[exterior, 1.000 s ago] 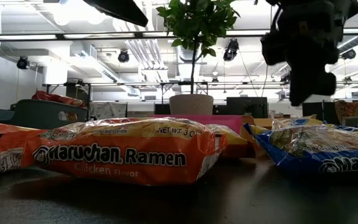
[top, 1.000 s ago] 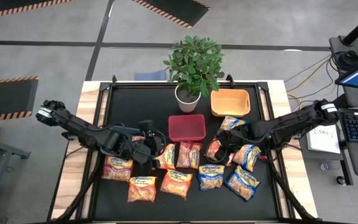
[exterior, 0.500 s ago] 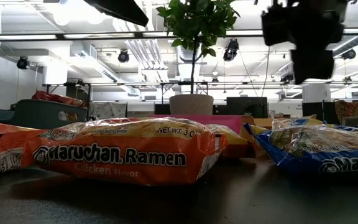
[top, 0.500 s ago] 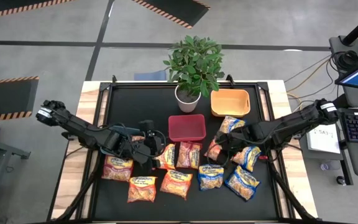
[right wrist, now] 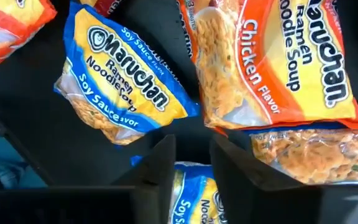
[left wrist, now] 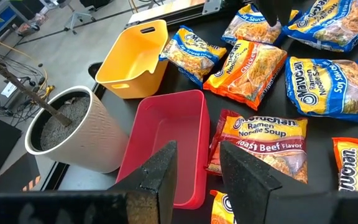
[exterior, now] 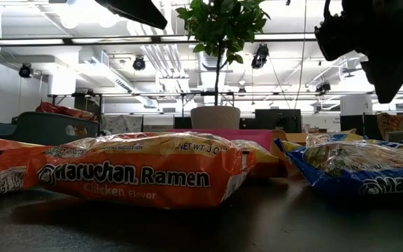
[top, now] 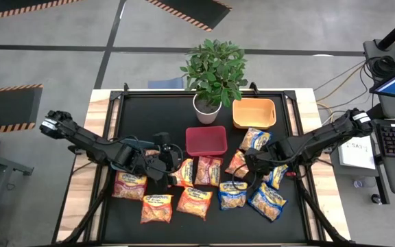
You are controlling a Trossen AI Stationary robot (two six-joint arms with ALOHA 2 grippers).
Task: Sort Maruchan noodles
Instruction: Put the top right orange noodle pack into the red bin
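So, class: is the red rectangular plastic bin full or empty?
Empty. The red rectangular plastic bin shows only its bare inside in the left wrist view; no packets lie in it.

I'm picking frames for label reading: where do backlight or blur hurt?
Low view: bright ceiling lights behind turn the right gripper and the leafy potted plant into silhouettes; the orange crinkly Chicken ramen packet reads clearly. Right wrist view: the blue-and-yellow Soy Sauce packet is sharp; the fingers blur.

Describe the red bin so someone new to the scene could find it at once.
Start at the potted plant at the table's far edge. Just in front of its white pot sits the red bin, empty, with the yellow bin beside it. It is the only red container; everything else red there is a flat noodle packet.
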